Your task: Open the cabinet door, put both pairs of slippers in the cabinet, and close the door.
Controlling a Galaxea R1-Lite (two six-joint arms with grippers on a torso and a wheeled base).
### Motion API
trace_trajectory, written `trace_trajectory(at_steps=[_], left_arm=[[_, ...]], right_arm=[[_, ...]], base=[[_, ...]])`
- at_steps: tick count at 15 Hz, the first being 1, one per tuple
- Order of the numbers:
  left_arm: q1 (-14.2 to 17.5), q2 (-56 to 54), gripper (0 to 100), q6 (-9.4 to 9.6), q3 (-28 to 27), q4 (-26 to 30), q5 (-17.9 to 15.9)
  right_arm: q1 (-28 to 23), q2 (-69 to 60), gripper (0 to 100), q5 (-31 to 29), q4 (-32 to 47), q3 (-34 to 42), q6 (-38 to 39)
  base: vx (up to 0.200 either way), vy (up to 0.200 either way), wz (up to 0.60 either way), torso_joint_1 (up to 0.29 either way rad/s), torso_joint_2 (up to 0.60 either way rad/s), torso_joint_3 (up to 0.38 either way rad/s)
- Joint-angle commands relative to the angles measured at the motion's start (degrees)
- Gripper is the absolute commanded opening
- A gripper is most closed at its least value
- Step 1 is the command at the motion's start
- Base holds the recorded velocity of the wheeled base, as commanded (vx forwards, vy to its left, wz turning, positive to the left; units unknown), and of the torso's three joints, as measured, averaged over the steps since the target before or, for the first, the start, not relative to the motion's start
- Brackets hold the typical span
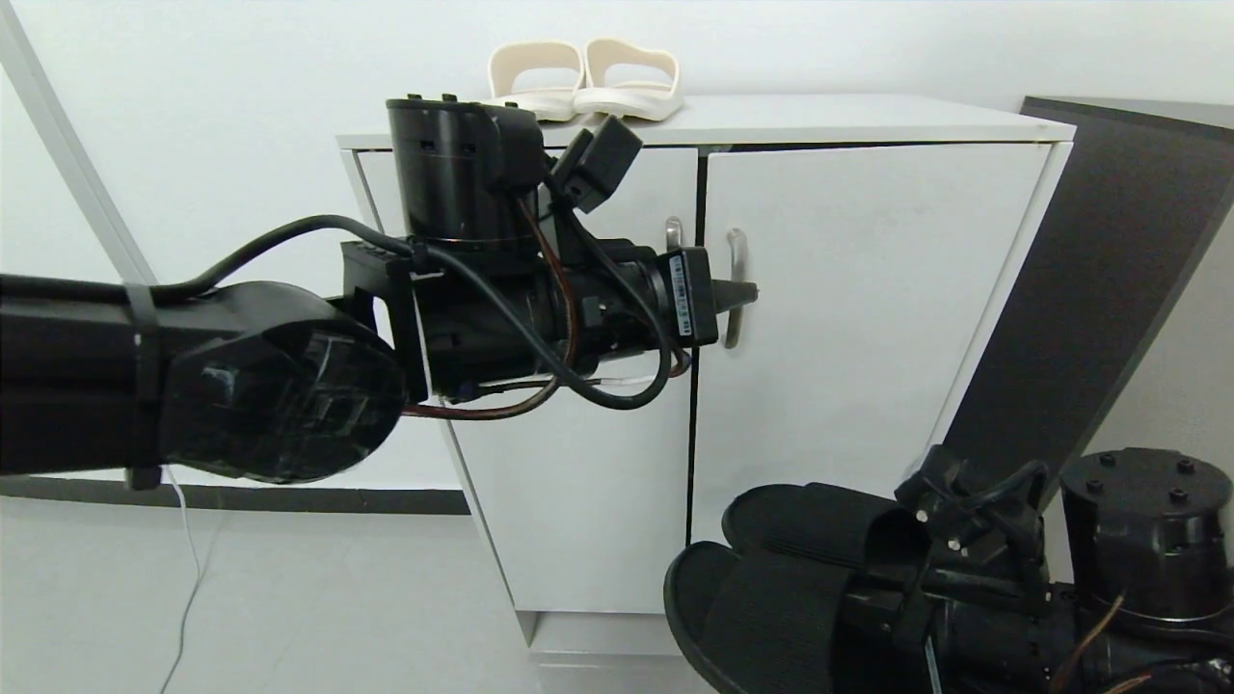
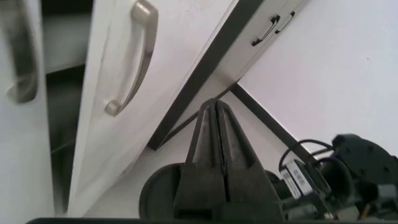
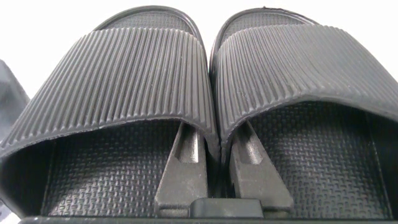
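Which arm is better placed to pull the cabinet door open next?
Left, most likely. The left arm holds empty, closed jaws at the right door's handle; the right arm sits low, jaws clamped on the black slippers.

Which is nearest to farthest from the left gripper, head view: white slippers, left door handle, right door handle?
1. Right door handle, at the tip of the left gripper.
2. Left door handle, just left of it.
3. White slippers, on the cabinet top.

A white wall (image 1: 241, 116) meets a pale floor (image 1: 289, 598) along a dark baseboard (image 1: 415, 501), a dark grey panel (image 1: 1109, 289) at right.
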Motion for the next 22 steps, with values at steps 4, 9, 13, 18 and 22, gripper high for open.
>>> trace_trajectory(at_steps=[4,9,13,18,22], left_arm=[[3.01,-3.08,0,-0.45,2.43,-1.83,-0.15],[7.31,3.43,0,-0.27,-2.67,-4.03,-0.24],[8.63,8.88,0,-0.71,-7.77,-5.0,-0.06],[8.98,14.59,0,-3.7,-15.59,-4.73,-0.15],[8.1,17.49,0,-3.7,-18.4,-4.82,-0.24]], right_arm=[[2.54,-0.46,0,0.24,0.02,1.97,-2.4],[2.63,0.15,0,0.24,-0.07,2.32,-2.49],[2.63,0.59,0,0.24,-0.16,2.32,-2.49],[2.63,1.38,0,0.24,-0.16,1.97,-2.49],[3.16,1.38,0,0.32,-0.16,2.05,-2.49]], base=[[0.0,0.0,0.0,0.0,0.0,0.0],[0.0,0.0,0.0,0.0,0.0,0.0],[0.0,0.0,0.0,0.0,0.0,0.0],[0.0,0.0,0.0,0.0,0.0,0.0],[0.0,0.0,0.0,0.0,0.0,0.0]])
